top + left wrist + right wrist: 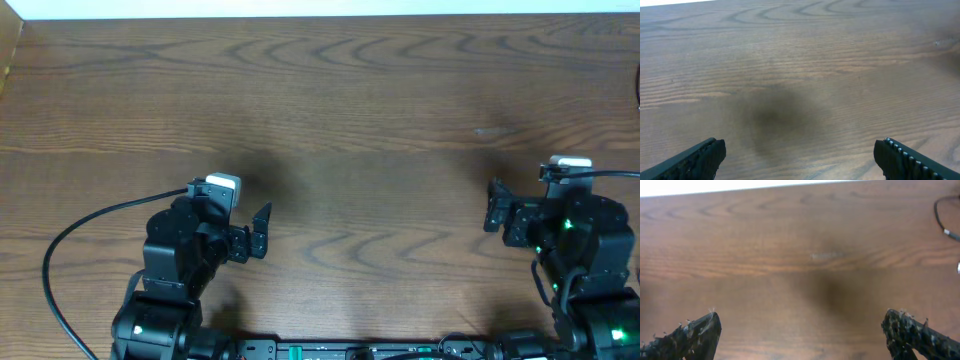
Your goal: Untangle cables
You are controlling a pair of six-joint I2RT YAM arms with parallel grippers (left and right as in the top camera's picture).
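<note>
Spanning every view is the wooden table (pixel 380 90). Over it the left gripper (pixel 262 230) at 8 o'clock and the right gripper (pixel 493 205) at 3 o'clock both have their fingers spread wide, holding nothing. A black cable (pixel 939 211) curls at 2 o'clock in the right wrist view, well apart from both.

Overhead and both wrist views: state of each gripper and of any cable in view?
Left black two-finger gripper: open, holding nothing.
Right black two-finger gripper: open, holding nothing.
Thin black cable: lying on the table at the right edge of the right wrist view, ungripped and mostly out of frame; can't tell whether it is tangled.
</note>
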